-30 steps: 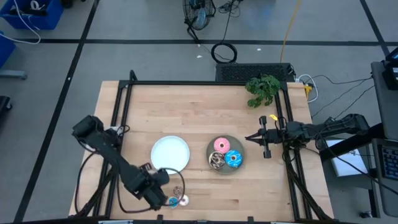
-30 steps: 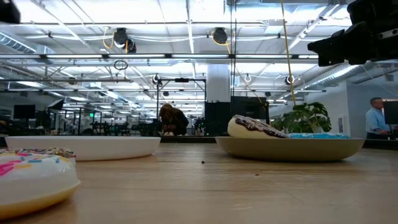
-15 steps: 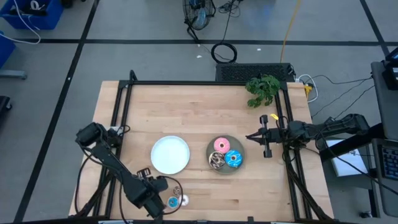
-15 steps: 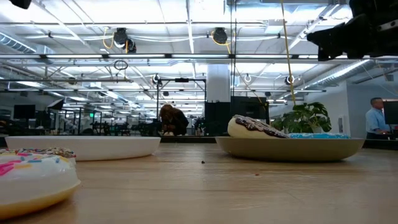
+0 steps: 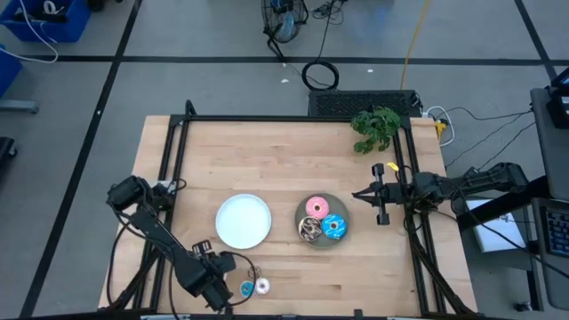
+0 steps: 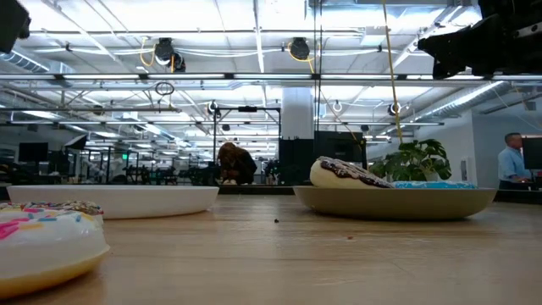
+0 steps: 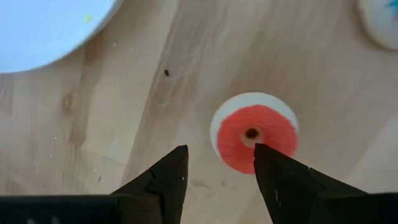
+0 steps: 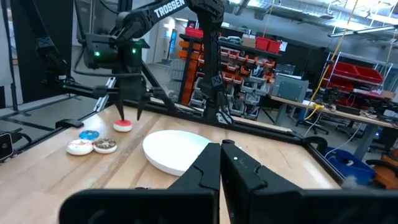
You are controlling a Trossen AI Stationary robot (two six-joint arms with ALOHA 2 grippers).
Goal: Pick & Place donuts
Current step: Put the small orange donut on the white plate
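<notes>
Left gripper [image 7: 216, 171] hangs over the red donut [image 7: 255, 132], fingers apart and empty.

There it sits at the near left of the table [image 5: 284, 151], jaws spread either side of nothing, the red donut flat on the wood just beyond the tips. Tiny blue [image 8: 89, 135], white [image 8: 79, 146] and brown [image 8: 104, 145] donuts lie close beside it. Pink [image 5: 316, 208], blue [image 5: 334, 225] and brown-sprinkled [image 5: 309, 230] ones rest on the grey plate [image 5: 341, 208], right of the white plate [image 5: 243, 220]. Right gripper [image 8: 221, 160] waits at the right edge, pinched shut on nothing.

Tons of bare surface [image 5: 267, 160] up top, only the plant [image 5: 375, 127] sits in the far right corner. Near the front it's tighter: white plate and tiny donuts [image 5: 254, 286] crowd around the left tool [image 5: 233, 269].
</notes>
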